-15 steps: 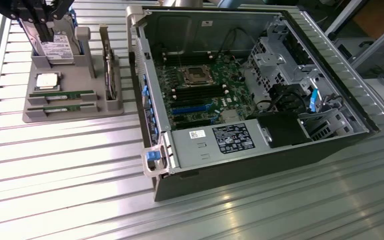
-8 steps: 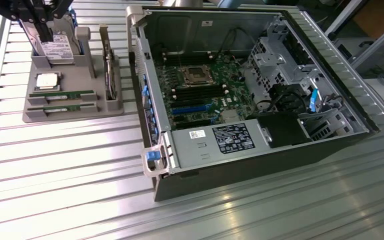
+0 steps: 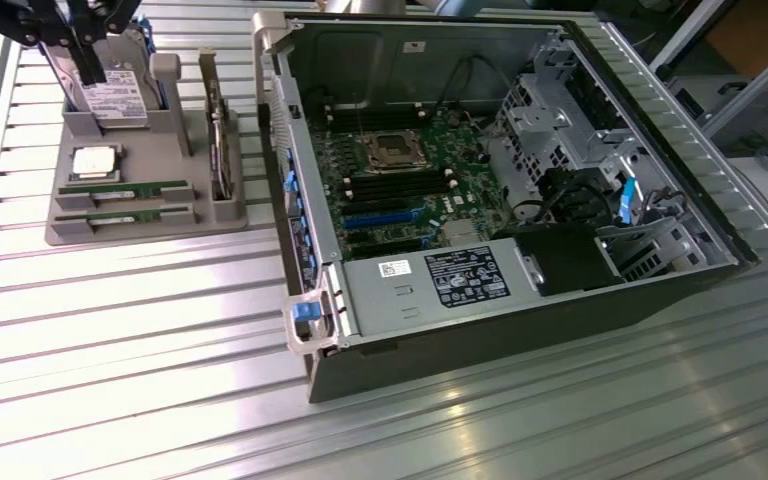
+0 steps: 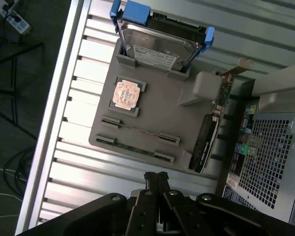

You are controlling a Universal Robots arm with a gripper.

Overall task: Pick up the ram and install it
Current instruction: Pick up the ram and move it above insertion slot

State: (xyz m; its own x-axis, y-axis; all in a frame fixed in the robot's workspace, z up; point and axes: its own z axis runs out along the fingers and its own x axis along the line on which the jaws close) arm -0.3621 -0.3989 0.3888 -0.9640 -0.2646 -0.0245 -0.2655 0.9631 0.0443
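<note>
Two ram sticks, thin green boards, stand on edge side by side in slots of a grey holder tray (image 3: 211,215): one ram stick (image 3: 124,186) (image 4: 137,129) lies nearer the processor, the other (image 3: 124,213) (image 4: 132,147) at the tray's edge. My gripper (image 3: 91,72) (image 4: 156,175) hangs high above the tray, over its hard-drive end in the exterior view, well apart from both sticks. Its black fingers (image 4: 150,178) are pressed together with nothing held. The open computer case (image 3: 518,180) lies at the exterior view's right, with black memory slots (image 3: 391,186) on its motherboard.
The tray also holds an upright silver hard drive (image 4: 157,46), a square processor chip (image 4: 126,93) and an expansion card (image 4: 206,142) on edge. A power supply (image 3: 431,280) fills the case's near end. All rests on a ribbed metal table (image 3: 131,330).
</note>
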